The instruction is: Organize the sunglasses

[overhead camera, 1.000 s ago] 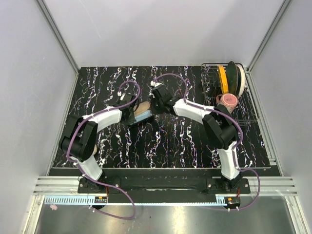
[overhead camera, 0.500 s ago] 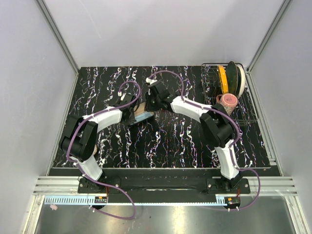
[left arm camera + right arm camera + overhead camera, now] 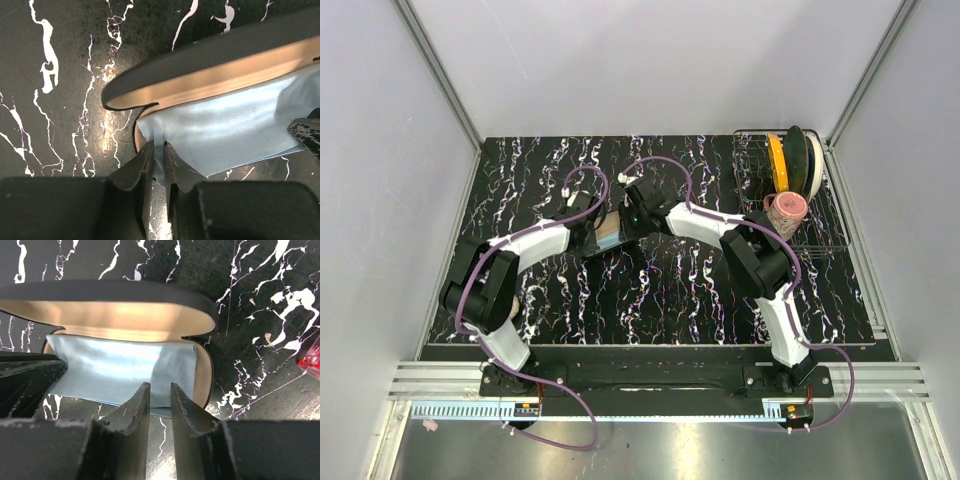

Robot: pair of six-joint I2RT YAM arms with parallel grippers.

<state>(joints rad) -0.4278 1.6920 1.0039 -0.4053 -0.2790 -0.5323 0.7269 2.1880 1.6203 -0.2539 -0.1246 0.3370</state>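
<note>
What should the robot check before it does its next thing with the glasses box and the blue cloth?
1. Case lid open: ok.
2. Blue cloth fully inside the case: not ok, its near edge sticks out over the rim.
3. Right gripper free of the cloth: probably ok, its fingers stand apart over the cloth's edge.
4. Left gripper free of the cloth: cannot tell, its fingers are nearly together at the cloth's corner.
5. Sunglasses located: cannot tell, only a red bit shows at the edge of the right wrist view.
</note>
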